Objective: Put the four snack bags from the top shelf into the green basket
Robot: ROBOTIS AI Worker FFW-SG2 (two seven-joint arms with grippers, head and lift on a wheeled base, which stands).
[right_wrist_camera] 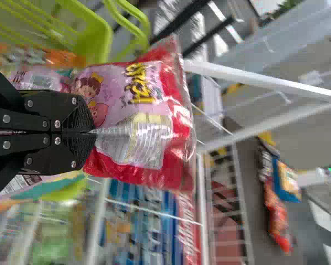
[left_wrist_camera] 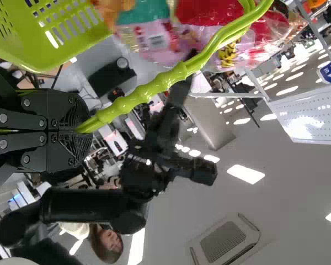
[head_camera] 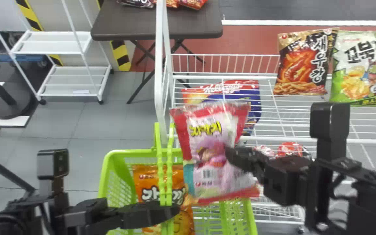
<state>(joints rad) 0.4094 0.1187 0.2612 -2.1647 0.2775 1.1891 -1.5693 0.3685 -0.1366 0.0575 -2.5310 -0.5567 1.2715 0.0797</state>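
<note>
My left gripper (head_camera: 171,210) is shut on the handles (head_camera: 165,169) of the green basket (head_camera: 109,176); in the left wrist view the gripper (left_wrist_camera: 87,127) pinches the green handle (left_wrist_camera: 171,80). My right gripper (head_camera: 229,156) holds a pink and red snack bag (head_camera: 207,147) over the basket's right part. In the right wrist view the gripper (right_wrist_camera: 92,132) is closed on this bag (right_wrist_camera: 127,99). An orange snack bag (head_camera: 147,179) lies inside the basket. On the top shelf (head_camera: 240,76), at the right, stand a brown bag (head_camera: 302,62) and a green bag (head_camera: 357,71).
The white wire rack (head_camera: 159,65) has its upright just behind the basket. Beneath the top wires are a red and blue package (head_camera: 253,94) and red packs (head_camera: 290,149). A brown table (head_camera: 126,23) with more bags is farther back, beside a white cart (head_camera: 73,80).
</note>
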